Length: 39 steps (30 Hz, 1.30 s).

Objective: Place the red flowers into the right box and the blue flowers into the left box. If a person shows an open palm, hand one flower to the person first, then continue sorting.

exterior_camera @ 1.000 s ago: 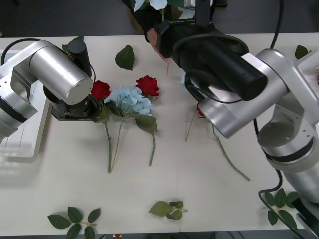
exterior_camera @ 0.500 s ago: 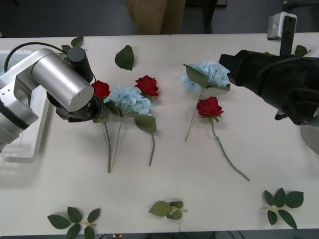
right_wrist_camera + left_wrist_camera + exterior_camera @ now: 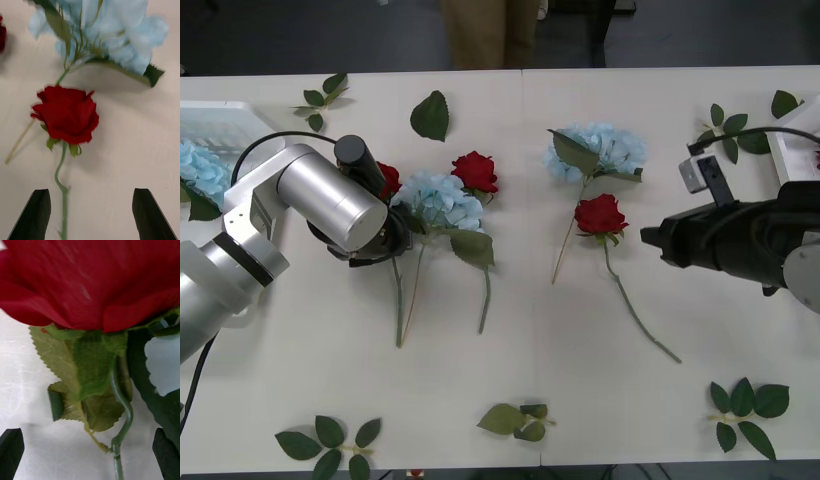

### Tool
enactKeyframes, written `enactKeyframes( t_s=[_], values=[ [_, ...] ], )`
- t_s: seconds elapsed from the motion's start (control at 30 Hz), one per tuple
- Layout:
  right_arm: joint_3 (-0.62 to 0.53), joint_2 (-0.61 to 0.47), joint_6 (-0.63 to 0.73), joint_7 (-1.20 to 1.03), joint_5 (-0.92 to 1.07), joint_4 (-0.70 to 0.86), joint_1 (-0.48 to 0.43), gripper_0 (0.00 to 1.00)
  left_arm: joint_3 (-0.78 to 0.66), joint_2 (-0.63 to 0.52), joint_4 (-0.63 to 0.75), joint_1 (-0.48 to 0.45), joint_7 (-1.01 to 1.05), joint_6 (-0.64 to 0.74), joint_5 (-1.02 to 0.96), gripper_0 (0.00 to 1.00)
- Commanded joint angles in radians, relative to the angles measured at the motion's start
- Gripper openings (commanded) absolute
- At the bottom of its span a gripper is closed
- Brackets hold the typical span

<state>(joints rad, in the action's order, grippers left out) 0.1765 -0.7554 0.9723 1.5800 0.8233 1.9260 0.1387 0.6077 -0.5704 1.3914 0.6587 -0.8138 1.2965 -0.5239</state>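
Observation:
My left gripper is open low over the table, its fingers on either side of the stem just under a red rose. That rose lies beside a blue flower and another red rose. My right gripper is open, a short way right of a third red rose, which lies beyond its fingers with the stem running between them. A blue flower lies just beyond that rose. The left box holds a blue flower. The right box shows at the right edge.
Loose leaf sprigs lie at the front, front left, front right and along the far side. A person's trouser legs stand behind the table's far edge. The table's middle front holds a leaf sprig.
The right arm has drawn back from the far middle of the table and come down beside the third red rose. The left arm has shifted inward, uncovering the left box.

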Motion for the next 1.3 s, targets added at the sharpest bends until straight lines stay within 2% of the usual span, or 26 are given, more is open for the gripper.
enactKeyframes(
  t_s=[0.03, 0.17, 0.4, 0.7, 0.73, 0.77, 0.8, 1.0, 1.03, 1.07, 1.13, 1.17, 1.2, 1.3],
  values=[
    [0.029, 0.042, -0.001, 0.043, 0.013, -0.082, 0.032, 0.63, 0.011, 0.024, -0.015, -0.008, -0.071, -0.029, 0.016, 1.0],
    [0.029, 0.113, 0.0, 0.058, -0.006, -0.142, 0.061, 0.63, 0.04, 0.026, -0.023, -0.008, -0.076, -0.051, 0.028, 1.0],
    [0.035, 0.226, 0.0, 0.087, -0.041, -0.289, 0.142, 0.63, 0.092, 0.024, -0.098, -0.008, -0.077, -0.171, 0.044, 1.0],
    [0.04, 0.292, 0.025, 0.106, -0.171, -0.343, 0.191, 0.63, 0.096, 0.024, -0.118, -0.008, -0.096, -0.19, 0.058, 0.98],
    [0.043, 0.297, 0.023, 0.107, -0.171, -0.357, 0.199, 0.63, 0.096, 0.024, -0.118, -0.008, -0.099, -0.192, 0.061, 0.53],
    [0.046, 0.3, 0.022, 0.109, -0.173, -0.364, 0.206, 0.63, 0.096, 0.024, -0.118, -0.008, -0.1, -0.19, 0.062, 0.21],
    [0.052, 0.303, 0.016, 0.112, -0.174, -0.377, 0.214, 0.63, 0.096, 0.024, -0.118, -0.008, -0.102, -0.19, 0.062, 0.0],
    [0.107, 0.304, -0.038, 0.113, -0.199, -0.433, 0.246, 0.63, 0.096, 0.02, -0.118, -0.01, -0.11, -0.192, 0.062, 0.0],
    [0.112, 0.304, -0.041, 0.115, -0.201, -0.446, 0.251, 0.59, 0.096, 0.02, -0.118, -0.01, -0.11, -0.192, 0.062, 0.0],
    [0.112, 0.304, -0.043, 0.117, -0.202, -0.449, 0.252, 0.53, 0.096, 0.02, -0.118, -0.008, -0.11, -0.19, 0.062, 0.0],
    [0.116, 0.304, -0.043, 0.12, -0.205, -0.45, 0.254, 0.18, 0.096, 0.02, -0.118, -0.008, -0.11, -0.19, 0.062, 0.0],
    [0.115, 0.304, -0.043, 0.121, -0.205, -0.45, 0.254, 0.03, 0.096, 0.02, -0.118, -0.008, -0.11, -0.192, 0.062, 0.0],
    [0.115, 0.304, -0.043, 0.121, -0.205, -0.45, 0.254, 0.0, 0.096, 0.018, -0.118, -0.008, -0.11, -0.192, 0.062, 0.0],
    [0.113, 0.304, -0.044, 0.123, -0.204, -0.449, 0.255, 0.0, 0.096, 0.017, -0.118, -0.01, -0.11, -0.19, 0.064, 0.0]
  ],
)
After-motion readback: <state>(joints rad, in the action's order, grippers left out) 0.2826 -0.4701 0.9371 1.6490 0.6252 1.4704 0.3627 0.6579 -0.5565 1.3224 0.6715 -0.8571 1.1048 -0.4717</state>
